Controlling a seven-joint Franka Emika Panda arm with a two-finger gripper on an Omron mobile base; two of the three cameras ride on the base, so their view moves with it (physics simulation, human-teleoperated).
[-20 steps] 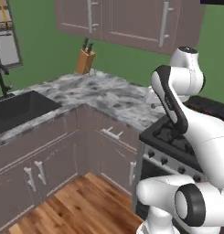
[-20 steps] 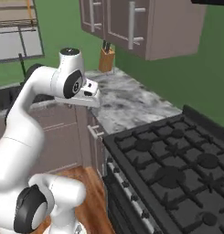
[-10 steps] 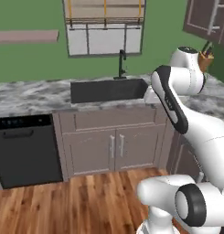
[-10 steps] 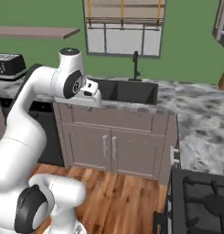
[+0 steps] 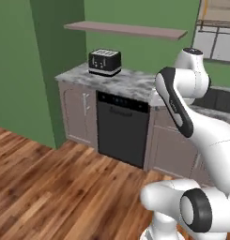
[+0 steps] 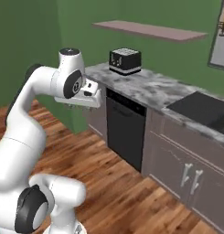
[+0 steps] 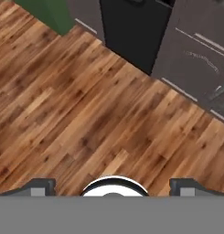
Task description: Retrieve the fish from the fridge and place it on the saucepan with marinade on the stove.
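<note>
The whole view has swung since the earlier frames: range, then sink, now a toaster [image 6: 125, 61] above a black dishwasher [image 5: 122, 129], so the base is turning. The gripper [image 7: 112, 187] hangs over wooden floor [image 7: 77, 114], jaws wide and empty. Fish and fridge lie somewhere unseen; turning on could swing the arm into the counter [image 6: 150, 89].

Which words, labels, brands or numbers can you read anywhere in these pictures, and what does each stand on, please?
None can be read.
The dishwasher has faint marks along its top control strip, too small and blurred to read.
The toaster bears no legible label or brand.
</note>
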